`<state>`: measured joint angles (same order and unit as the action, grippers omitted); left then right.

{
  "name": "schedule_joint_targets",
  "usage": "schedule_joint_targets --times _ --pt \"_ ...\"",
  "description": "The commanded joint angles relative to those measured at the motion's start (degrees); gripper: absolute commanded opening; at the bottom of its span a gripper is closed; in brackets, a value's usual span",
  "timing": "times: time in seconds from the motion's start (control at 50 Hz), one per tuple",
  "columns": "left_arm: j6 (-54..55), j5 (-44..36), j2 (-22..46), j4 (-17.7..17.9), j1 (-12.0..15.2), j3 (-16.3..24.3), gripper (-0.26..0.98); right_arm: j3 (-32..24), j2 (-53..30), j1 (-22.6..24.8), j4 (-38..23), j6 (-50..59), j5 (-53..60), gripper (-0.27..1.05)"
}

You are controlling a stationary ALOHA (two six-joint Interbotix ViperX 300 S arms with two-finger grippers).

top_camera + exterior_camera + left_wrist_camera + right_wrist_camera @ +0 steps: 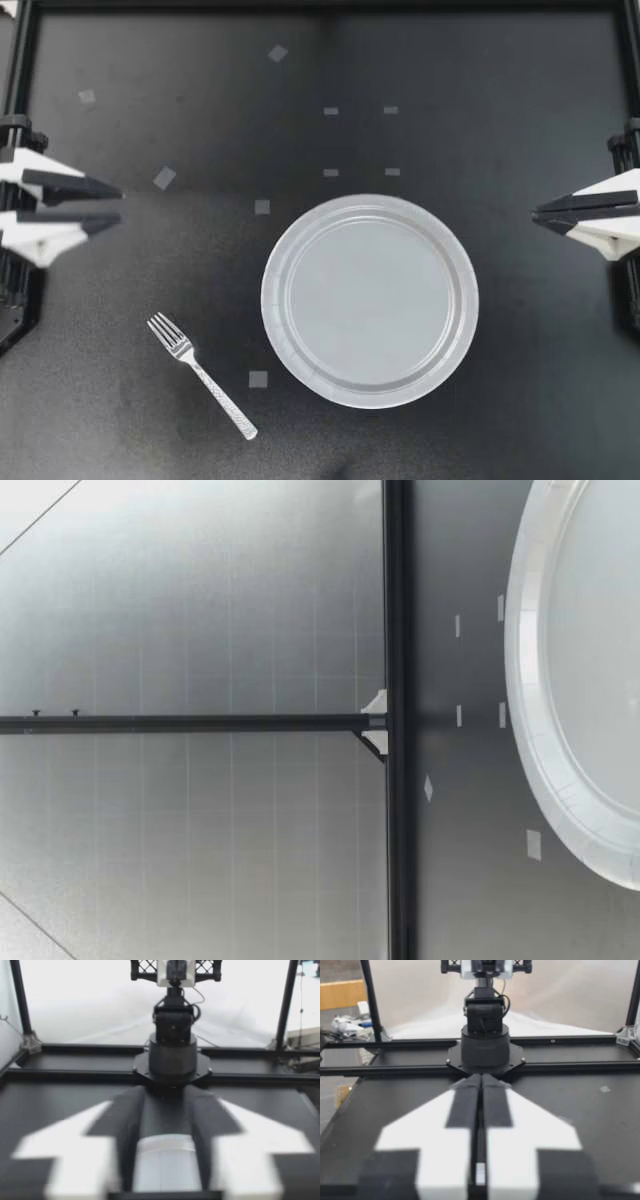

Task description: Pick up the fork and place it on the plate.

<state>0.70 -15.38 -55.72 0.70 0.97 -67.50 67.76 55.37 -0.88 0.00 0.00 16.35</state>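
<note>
A silver fork (200, 375) lies flat on the black table at the front left, tines toward my left arm and handle toward the front edge. To its right sits a round white paper plate (370, 300), bare; its rim (535, 730) also shows in the low view. My left gripper (118, 203) hovers at the table's left edge, behind the fork, slightly open with nothing between its fingers. In the left wrist view the plate (165, 1160) shows through the gap of that gripper (166, 1110). My right gripper (537, 216) rests shut at the right edge, its fingers pressed together (481, 1080).
Several small pale tape squares (258, 378) dot the table, one between fork and plate. A black frame rail (320, 5) borders the table at the back and sides. The opposite arm's base (172, 1055) stands ahead in each wrist view.
</note>
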Motion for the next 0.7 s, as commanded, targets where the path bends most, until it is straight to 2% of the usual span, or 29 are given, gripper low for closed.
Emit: schedule_joint_targets --times 0.0,0.04,0.1,0.18,0.3,0.42,0.52,0.6,0.68 --pt "0.8 4.2 -0.1 2.7 0.2 2.6 0.04 -0.8 -0.1 0.2 0.4 0.3 0.4 -0.05" --pt "1.3 11.6 0.0 4.6 0.3 4.7 -0.01 -0.9 0.4 0.1 1.8 0.8 -1.7 -0.08" --pt "1.4 21.2 0.1 5.4 0.2 7.8 -0.02 -1.7 1.3 -0.9 4.2 1.6 -7.4 -0.08" --pt "1.1 38.8 0.5 5.2 0.2 15.3 -0.02 -4.1 2.5 -3.1 5.8 2.4 -19.5 -0.07" --pt "0.4 56.9 2.8 2.8 0.2 25.2 -0.02 -8.8 4.0 -6.0 5.4 2.7 -36.9 -0.07" --pt "-3.5 67.0 7.7 2.6 0.2 29.1 -0.02 -10.5 4.1 -6.2 4.6 2.5 -43.1 -0.04" --pt "-6.9 69.0 12.8 4.6 0.2 28.8 0.0 -9.4 3.8 -6.2 4.5 2.5 -43.1 0.07" --pt "-9.5 69.1 16.3 6.5 0.2 29.6 0.05 -8.1 3.8 -6.2 4.4 2.5 -42.8 0.22" --pt "-15.1 71.5 17.9 7.5 0.2 30.6 0.14 -6.5 4.2 -6.2 4.4 2.5 -42.7 0.43"
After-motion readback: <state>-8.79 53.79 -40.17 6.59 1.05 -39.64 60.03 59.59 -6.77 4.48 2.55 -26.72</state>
